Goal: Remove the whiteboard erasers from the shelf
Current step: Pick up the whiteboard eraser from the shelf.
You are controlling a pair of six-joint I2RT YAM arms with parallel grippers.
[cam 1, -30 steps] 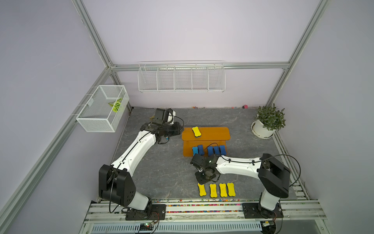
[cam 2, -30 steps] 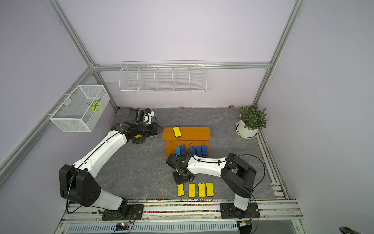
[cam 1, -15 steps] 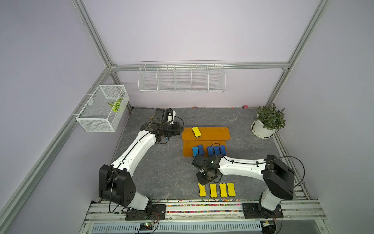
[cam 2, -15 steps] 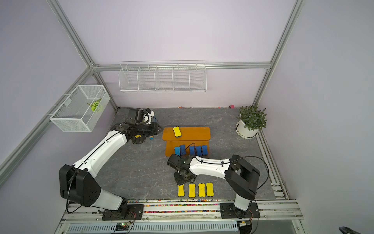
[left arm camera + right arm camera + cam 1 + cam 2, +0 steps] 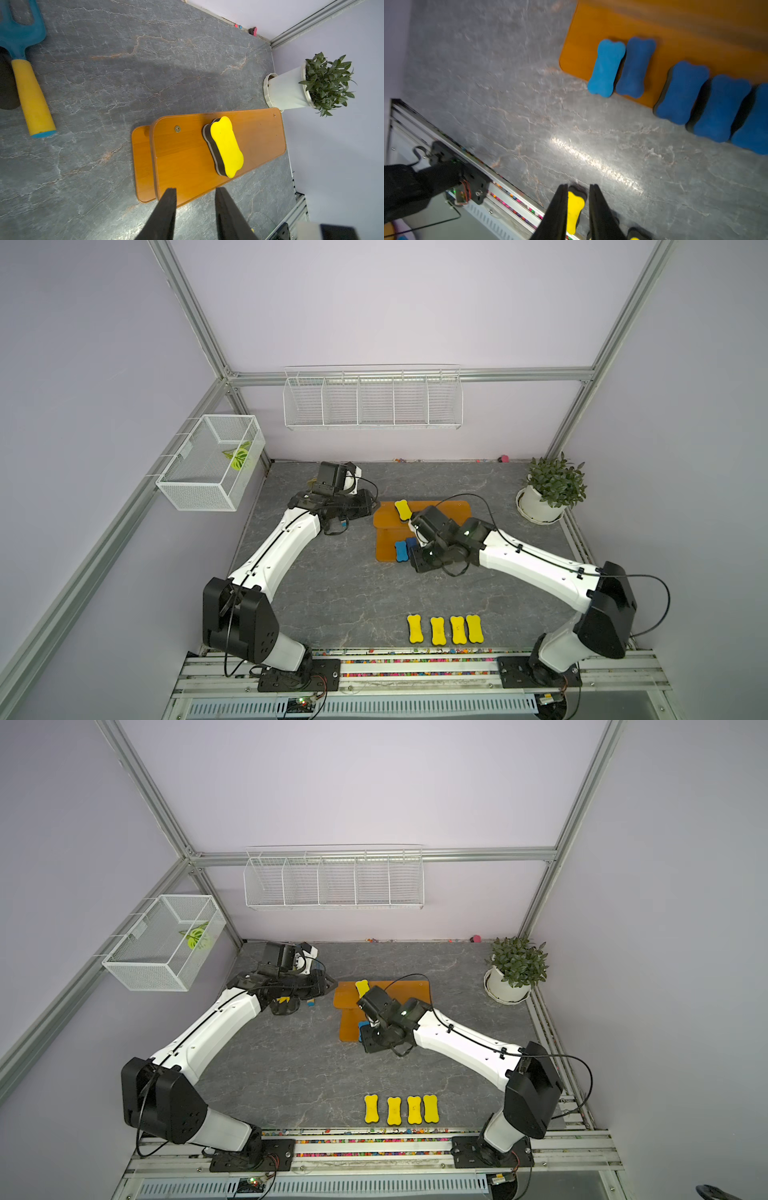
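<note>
On the dark, stone-patterned bench (image 5: pixel 332 593), the orange shelf (image 5: pixel 384 518) stands toward the back, between the two arms. One yellow eraser (image 5: pixel 225 146) lies flat on its top board, nearer the shelf's left end, with its dark felt side down. Five blue erasers (image 5: pixel 682 92) sit in a row on the lower board, their ends jutting past its front edge. Two of them touch side by side, then comes a small gap before the other three. In both top views the right arm covers most of this row. Four more yellow erasers (image 5: pixel 437 630) lie side by side on the bench by the front rail, well apart from the shelf.

At the shelf's left end, the left claw (image 5: pixel 195 189) hovers with its fingers moderately spread and nothing between them. Its tips are short of the yellow eraser. Whether they touch the board cannot be told.

The right claw (image 5: pixel 578 186) hangs in front of the lower board with only a narrow gap between its fingers, and it grips nothing. Its wrist view is blurred. One yellow eraser of the front row shows through the gap, down on the bench.

A potted plant (image 5: pixel 291 89) stands beyond the shelf's right end, and a blue and yellow garden tool (image 5: pixel 31 99) lies near the left arm.
</note>
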